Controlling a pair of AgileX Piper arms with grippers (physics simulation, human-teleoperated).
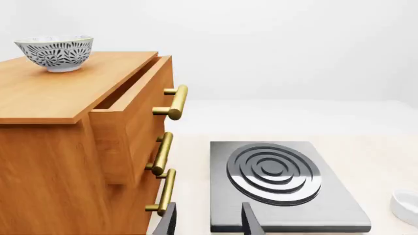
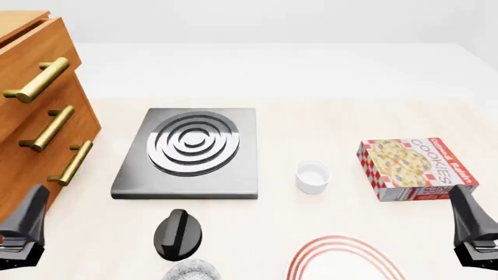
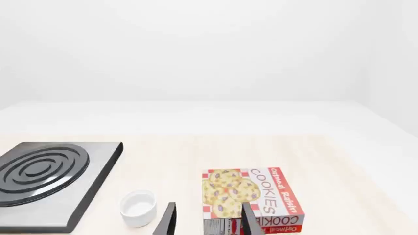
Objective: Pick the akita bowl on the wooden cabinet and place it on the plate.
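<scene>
The akita bowl [image 1: 56, 53], black-and-white patterned with a pale rim, stands upright on top of the wooden cabinet [image 1: 58, 147], near its far corner. In the front view only the cabinet's [image 2: 31, 111] drawer fronts show at the left, and the bowl is out of frame. The plate [image 2: 346, 259], white with thin red rings, is cut off by the near edge. My left gripper [image 1: 209, 223] is open and empty, low beside the cabinet's front and well below the bowl. My right gripper [image 3: 207, 223] is open and empty, near the cookie box.
The cabinet's top drawer [image 1: 127, 122] is pulled out a little. A grey stove plate [image 2: 190, 151] lies mid-table with a black knob [image 2: 177, 233] in front of it. A white ramekin [image 2: 312, 176] and a cookie box [image 2: 416, 169] sit to the right. A patterned round object [image 2: 190, 271] shows at the near edge.
</scene>
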